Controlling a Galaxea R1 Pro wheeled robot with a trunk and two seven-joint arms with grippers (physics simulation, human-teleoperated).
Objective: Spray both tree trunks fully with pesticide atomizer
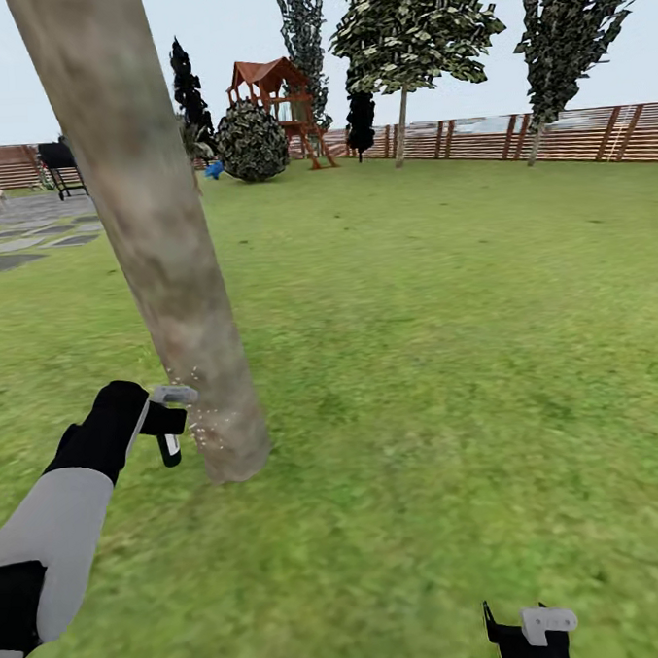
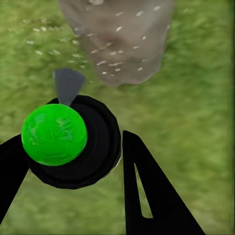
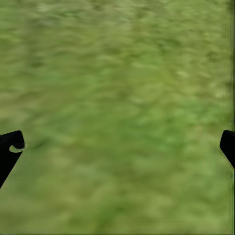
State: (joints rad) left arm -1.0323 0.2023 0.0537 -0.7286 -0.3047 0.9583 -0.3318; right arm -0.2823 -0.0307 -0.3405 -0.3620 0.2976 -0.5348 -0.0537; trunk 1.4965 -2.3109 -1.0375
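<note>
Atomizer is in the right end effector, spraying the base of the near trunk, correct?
Wrong arm. The head view shows the left end effector holding the atomizer, with spray flecks on the trunk base. The right end effector hangs open over grass.

Green lawn (image 1: 448, 361) carries a leaning tree trunk (image 1: 159, 252); stepping stones (image 1: 13, 253) beyond.
</note>
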